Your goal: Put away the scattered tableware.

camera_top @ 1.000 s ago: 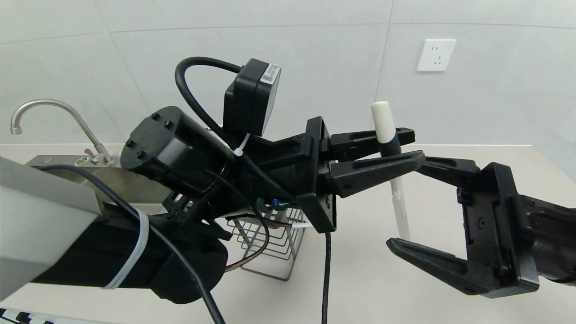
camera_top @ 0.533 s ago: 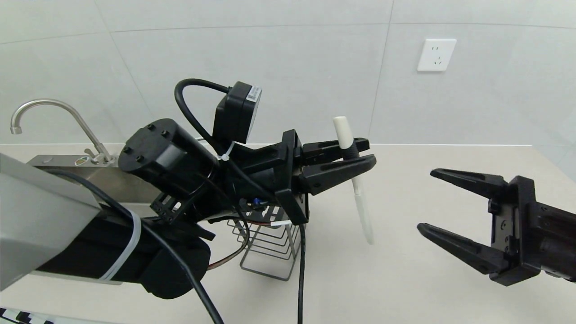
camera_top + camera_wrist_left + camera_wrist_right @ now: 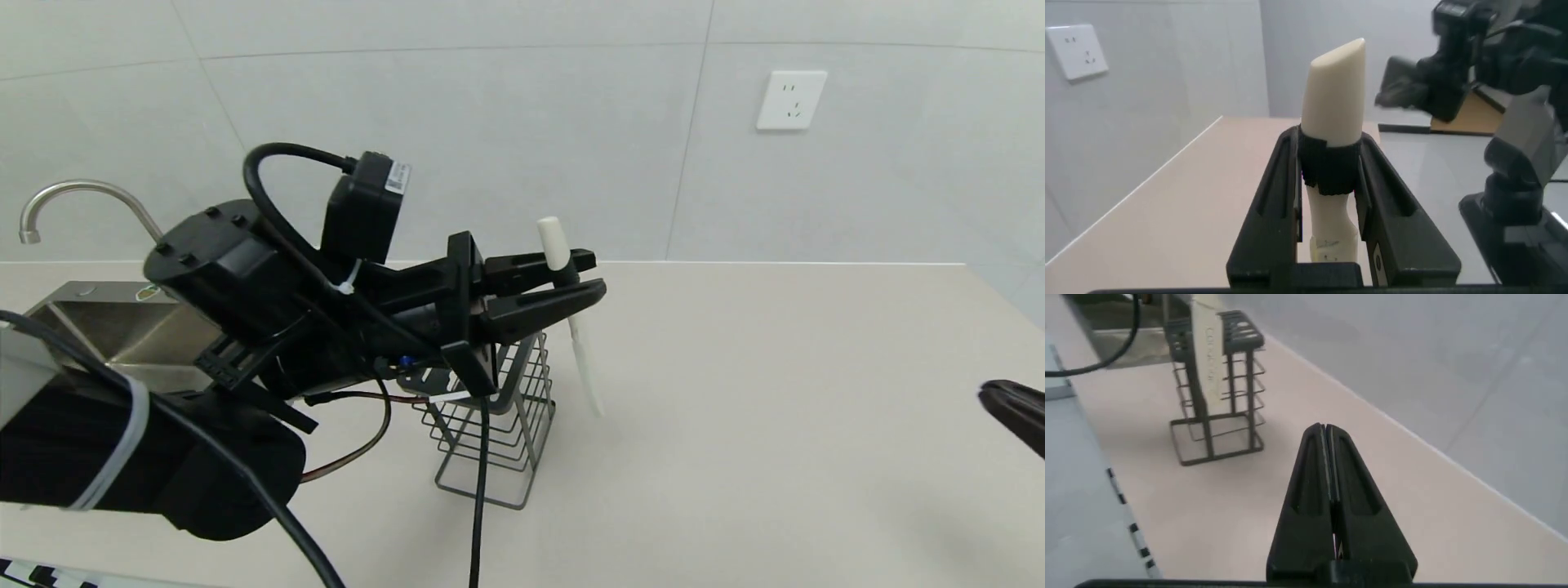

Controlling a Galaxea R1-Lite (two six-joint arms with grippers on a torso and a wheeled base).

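Note:
My left gripper (image 3: 589,274) is shut on a white utensil (image 3: 553,242) with a cream handle and a black band where the fingers (image 3: 1287,204) clamp it. It is held almost upright, its thin blade (image 3: 586,371) hanging down just right of the top of the wire cutlery rack (image 3: 500,433) on the counter. The left wrist view has the handle (image 3: 1333,90) sticking up between the jaws of this gripper (image 3: 1331,167). My right gripper (image 3: 1014,407) is low at the far right edge, shut and holding nothing (image 3: 1327,431); its wrist view looks toward the rack (image 3: 1221,392) and the blade (image 3: 1206,343).
A steel sink (image 3: 106,327) with a curved faucet (image 3: 77,192) lies at the left end of the beige counter (image 3: 735,408). A wall socket (image 3: 790,100) sits on the tiled wall. The counter right of the rack is bare.
My left gripper carried the utensil leftward to the rack. My right gripper pulled back to the right edge of the head view and went from open to shut.

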